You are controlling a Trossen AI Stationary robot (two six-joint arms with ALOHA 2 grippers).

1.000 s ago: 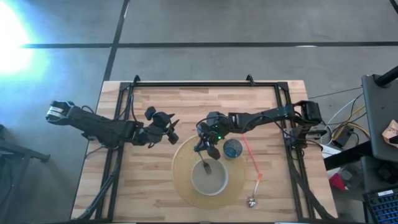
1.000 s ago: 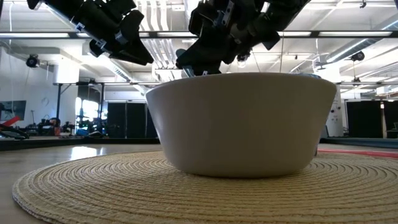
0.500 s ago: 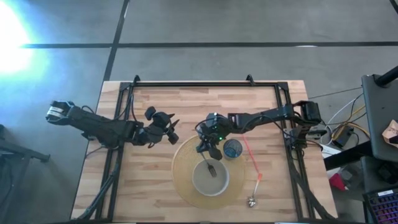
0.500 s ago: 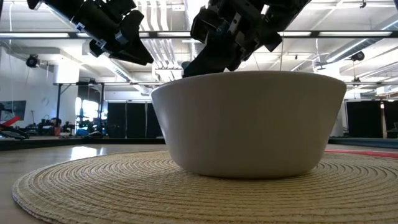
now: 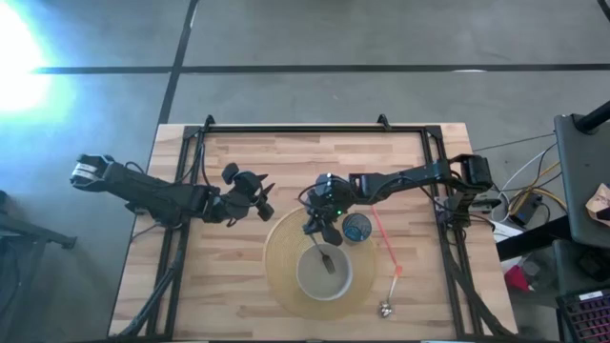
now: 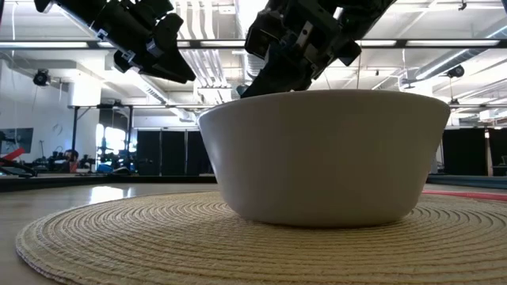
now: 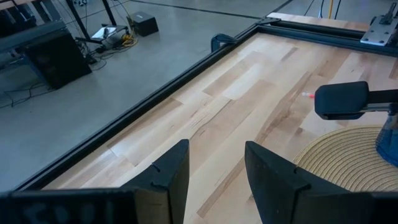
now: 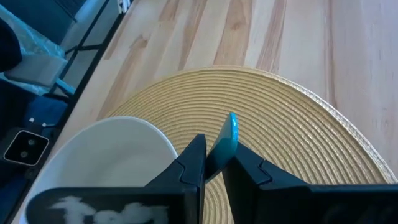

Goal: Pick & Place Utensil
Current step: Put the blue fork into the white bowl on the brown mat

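A utensil with a blue handle (image 8: pixel 227 135) and a metal head (image 5: pixel 326 259) slants down into the white bowl (image 5: pixel 324 274), which stands on a round woven placemat (image 5: pixel 282 250). My right gripper (image 5: pixel 321 225) hangs over the bowl's far rim, shut on the utensil. In the low view it (image 6: pixel 279 70) sits just above the bowl (image 6: pixel 325 158). My left gripper (image 5: pixel 263 202) hovers open over bare wood to the left of the placemat; its fingers show apart in the left wrist view (image 7: pixel 214 174). My right gripper pinches the utensil's blue handle (image 8: pixel 224 144) between its two fingers (image 8: pixel 194 163), with the handle's free end sticking out past the fingertips. It comes from above, slanting down. The metal head (image 5: pixel 326 259) hangs inside the bowl; whether it touches the bowl's floor I cannot tell.
A small blue cup (image 5: pixel 357 229) stands on the placemat's right part, close to the right gripper. A pink-handled utensil (image 5: pixel 385 243) lies on the wood to the right of it, and a small metal piece (image 5: pixel 386 308) lies near the near edge. Black frame rails (image 5: pixel 315 130) border the table.
The bowl has slid a little toward the table's right on the placemat. The utensil's metal head has moved with it, from the bowl's left part toward its middle. The right gripper has stayed shut on the handle, shifting slightly right.
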